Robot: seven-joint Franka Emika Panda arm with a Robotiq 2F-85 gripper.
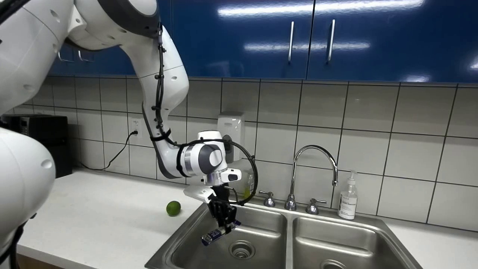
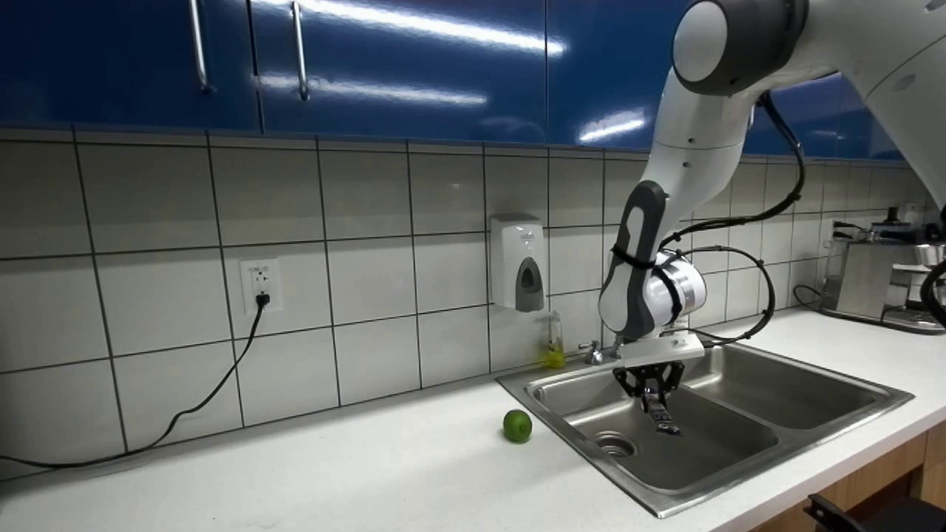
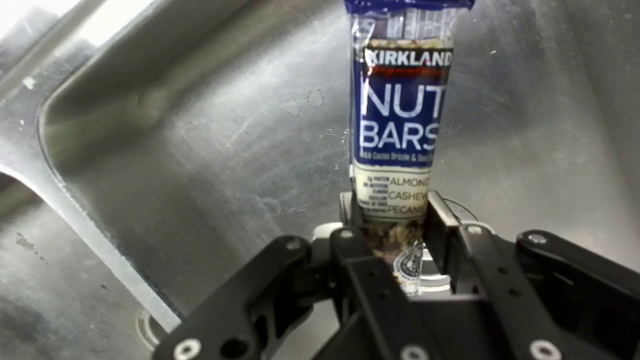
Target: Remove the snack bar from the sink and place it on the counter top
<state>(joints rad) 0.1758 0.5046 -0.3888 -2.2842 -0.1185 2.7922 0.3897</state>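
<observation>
Blue, cream-banded snack bar (image 3: 397, 145) sits pinched between 2 jaws.

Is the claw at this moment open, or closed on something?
The claw is closed on the snack bar: in the wrist view, its two fingers press against the bar from both sides.

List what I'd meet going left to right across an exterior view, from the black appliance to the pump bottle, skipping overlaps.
In an exterior view: black appliance, wall outlet, green fruit, snack bar, bottle of yellow liquid, left-hand tap lever, curved faucet, pump bottle.
</observation>
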